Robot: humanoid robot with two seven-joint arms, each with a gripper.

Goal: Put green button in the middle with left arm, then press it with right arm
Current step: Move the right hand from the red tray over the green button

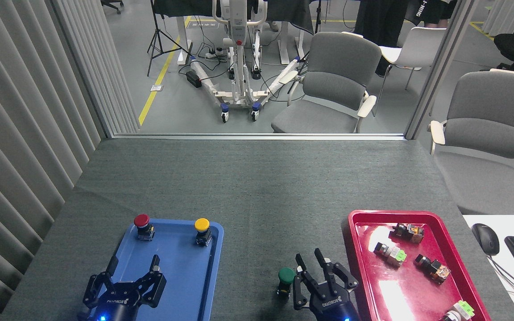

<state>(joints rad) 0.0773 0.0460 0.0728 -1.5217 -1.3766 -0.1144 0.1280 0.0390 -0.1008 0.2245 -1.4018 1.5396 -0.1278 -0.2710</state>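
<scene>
Dark-green mushroom-cap button on black base (286,281) upright on grey-green cloth between trays. Our right black gripper (309,265) just beside it, fingers nearly closed. Our left black gripper (133,266) over blue plastic tray (181,272), fingers apart, empty.

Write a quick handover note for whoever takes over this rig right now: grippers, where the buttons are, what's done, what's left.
Left gripper: open, empty, above the blue tray.
Right gripper: nearly closed, empty, just right of the green button; contact cannot be judged.
Green button: upright on the bare cloth between the blue tray and the red tray.
Red button and yellow button: on the blue tray's far edge.
Done: placing in the middle.
Left: pressing with the right gripper.
</scene>
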